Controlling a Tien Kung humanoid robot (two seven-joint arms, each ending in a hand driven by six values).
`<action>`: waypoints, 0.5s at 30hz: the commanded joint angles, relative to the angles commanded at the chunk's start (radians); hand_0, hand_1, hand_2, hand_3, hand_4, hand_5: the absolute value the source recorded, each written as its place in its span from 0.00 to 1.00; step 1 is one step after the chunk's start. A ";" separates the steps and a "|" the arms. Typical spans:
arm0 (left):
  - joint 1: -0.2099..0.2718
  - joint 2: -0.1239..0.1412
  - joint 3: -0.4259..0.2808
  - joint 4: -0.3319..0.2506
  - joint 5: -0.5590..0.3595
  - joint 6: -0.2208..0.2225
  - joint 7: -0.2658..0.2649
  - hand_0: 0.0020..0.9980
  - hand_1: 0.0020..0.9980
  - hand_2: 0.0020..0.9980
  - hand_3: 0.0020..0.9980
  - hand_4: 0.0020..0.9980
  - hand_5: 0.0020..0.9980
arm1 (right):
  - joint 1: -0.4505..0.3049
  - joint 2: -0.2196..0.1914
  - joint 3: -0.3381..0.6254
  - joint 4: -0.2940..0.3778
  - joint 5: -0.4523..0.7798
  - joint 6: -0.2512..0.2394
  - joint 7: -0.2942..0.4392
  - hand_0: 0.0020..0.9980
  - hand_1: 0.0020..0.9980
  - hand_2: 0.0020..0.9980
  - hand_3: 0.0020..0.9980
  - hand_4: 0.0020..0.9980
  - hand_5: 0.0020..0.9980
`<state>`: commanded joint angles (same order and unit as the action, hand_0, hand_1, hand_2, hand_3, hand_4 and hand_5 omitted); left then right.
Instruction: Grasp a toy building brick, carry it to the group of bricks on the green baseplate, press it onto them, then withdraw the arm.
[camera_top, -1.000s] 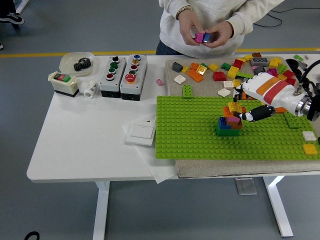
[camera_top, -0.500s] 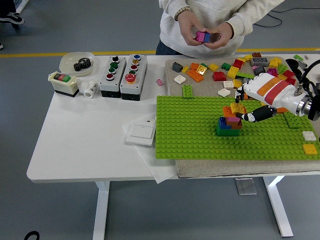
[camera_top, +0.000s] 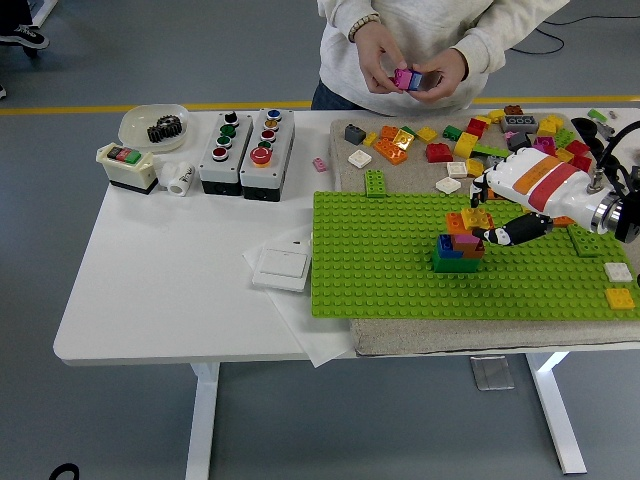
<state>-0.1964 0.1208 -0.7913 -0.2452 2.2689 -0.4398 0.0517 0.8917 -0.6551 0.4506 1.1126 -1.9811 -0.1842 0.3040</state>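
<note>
Sitting atop the small brick stack (camera_top: 459, 248) on the green baseplate (camera_top: 380, 250), a yellow brick (camera_top: 474, 217) is pinched in the right hand (camera_top: 500, 205), fingers curled around it. Behind the table, a person's hands (camera_top: 410, 66) fiddle with a magenta-and-blue brick pair (camera_top: 407, 78).

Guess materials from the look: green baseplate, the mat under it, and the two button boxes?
Green baseplate: likely moulded plastic; even stud grid, uniform bright colour, slight sheen.
Mat: looks like felt or coarse fabric; beige, matte, soft thick edge. Can't tell which.
Button boxes: probably hard plastic; pale grey lids on black bases, crisp edges. Painted metal can't be excluded.
</note>
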 joint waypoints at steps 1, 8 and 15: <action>0.000 0.000 0.000 0.000 0.000 0.000 0.000 0.83 0.82 0.80 0.61 0.69 0.61 | 0.000 0.000 0.001 0.000 0.001 0.001 0.000 0.45 0.46 0.54 0.53 0.76 0.42; -0.001 0.001 0.001 0.000 0.000 0.001 0.003 0.83 0.82 0.80 0.61 0.69 0.61 | -0.001 0.000 0.006 0.002 0.002 0.002 0.001 0.45 0.47 0.55 0.53 0.76 0.41; -0.003 0.001 0.001 0.000 0.000 0.003 0.004 0.83 0.82 0.80 0.61 0.69 0.61 | -0.001 0.000 0.005 0.004 0.003 0.004 0.004 0.44 0.47 0.56 0.54 0.77 0.41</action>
<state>-0.1992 0.1216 -0.7902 -0.2448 2.2689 -0.4372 0.0554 0.8912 -0.6554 0.4559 1.1164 -1.9784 -0.1804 0.3078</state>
